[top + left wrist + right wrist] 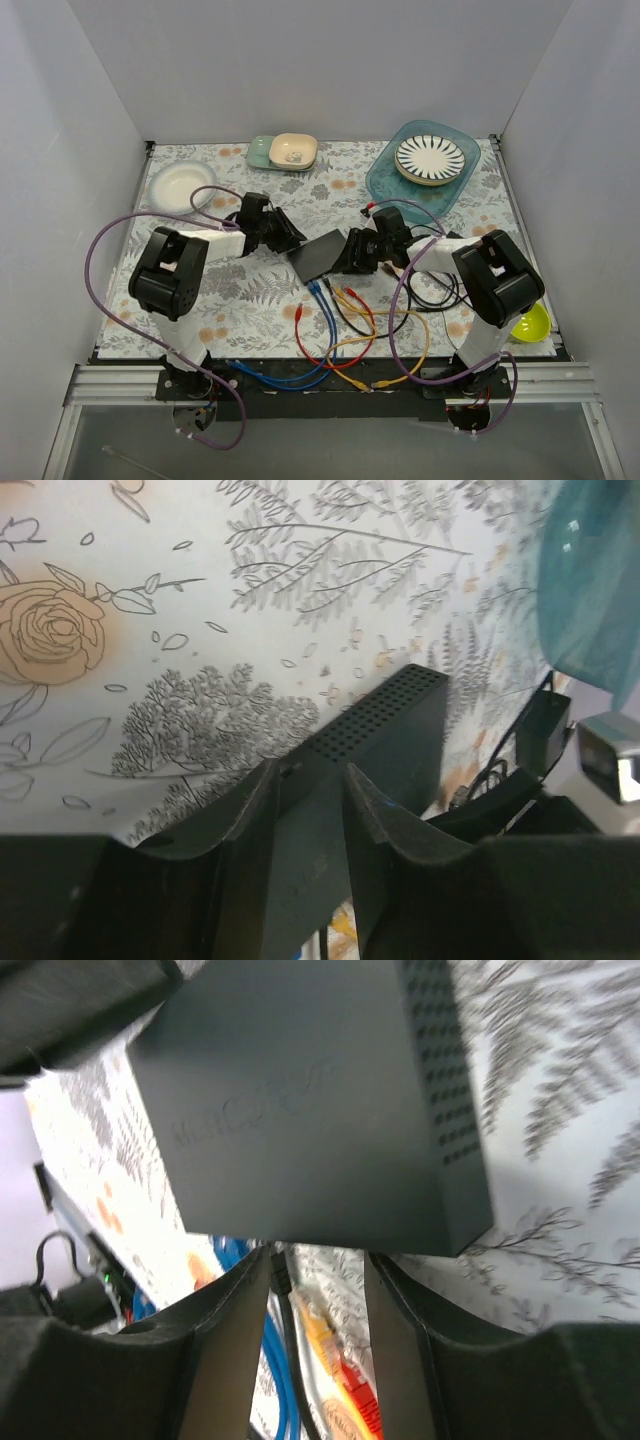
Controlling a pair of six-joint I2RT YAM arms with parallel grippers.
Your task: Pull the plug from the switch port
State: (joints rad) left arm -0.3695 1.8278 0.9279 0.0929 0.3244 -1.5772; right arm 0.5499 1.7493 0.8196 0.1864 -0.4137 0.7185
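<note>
The flat matte black switch box (320,253) lies mid-table and also shows in the right wrist view (300,1110). My left gripper (310,770) is part open at its left end. My right gripper (317,1255) is open at the box's near edge. A black plug (279,1272) with its black cable sits between my right fingers, close to the left finger (225,1340) and reaching up to the box's edge. The port itself is hidden under that edge.
Loose blue (325,310), yellow (350,300) and red (300,330) cables with free plugs lie in front of the box. A teal tray (385,180) with a striped plate stands at the back right, a white bowl (180,185) at the back left, and a lime bowl (530,322) at the right edge.
</note>
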